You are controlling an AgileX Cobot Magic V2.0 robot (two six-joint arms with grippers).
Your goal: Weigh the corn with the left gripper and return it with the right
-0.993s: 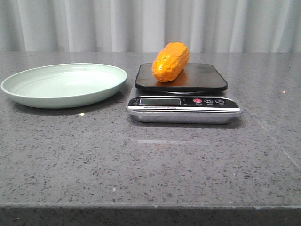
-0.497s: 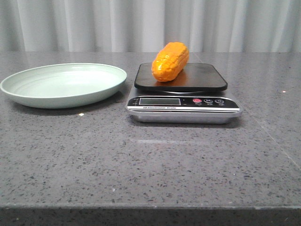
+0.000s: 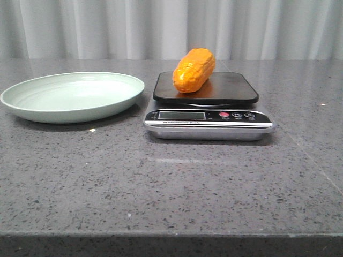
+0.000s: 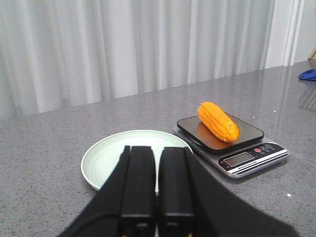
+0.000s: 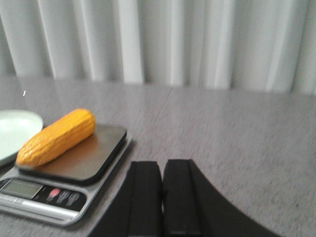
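Now corn (image 3: 194,70) lies on scale (image 3: 209,115), mid-tabletop toward far edge. Likely light, stiff, glossy-slippery; grip across middle. Left hand (image 4: 157,185) and right hand (image 5: 162,197) both closed, empty.

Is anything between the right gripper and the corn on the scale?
Nothing visible. The corn lies alone on the scale platform, and the right gripper, jaws together, has only bare table between it and the scale.
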